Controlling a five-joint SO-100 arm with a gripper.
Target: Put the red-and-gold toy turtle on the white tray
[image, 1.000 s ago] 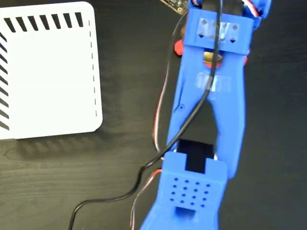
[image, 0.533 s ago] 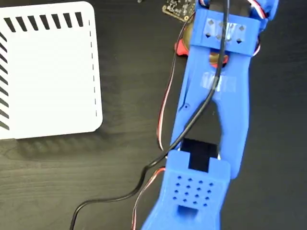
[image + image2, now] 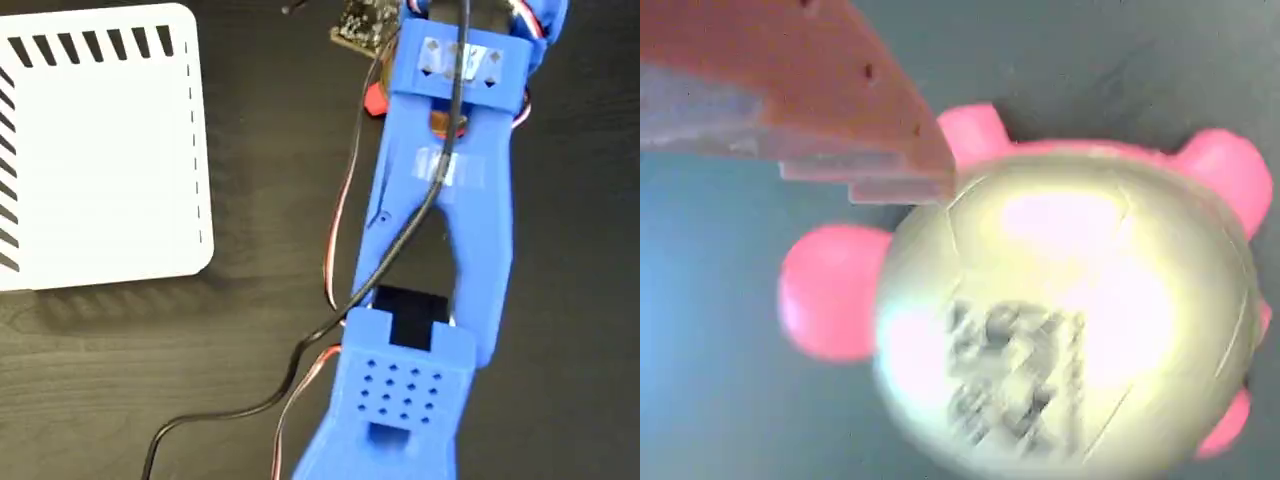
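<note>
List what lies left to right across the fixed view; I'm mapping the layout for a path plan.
White tray → red-and-black wires → red-and-gold toy turtle, only a red bit peeking out → blue arm. The turtle sits partly under the arm, so its full extent is hidden.

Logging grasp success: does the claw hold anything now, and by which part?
Cannot be told. One finger sits at the turtle's gold shell edge; the other is unseen, so no hold shows.
</note>
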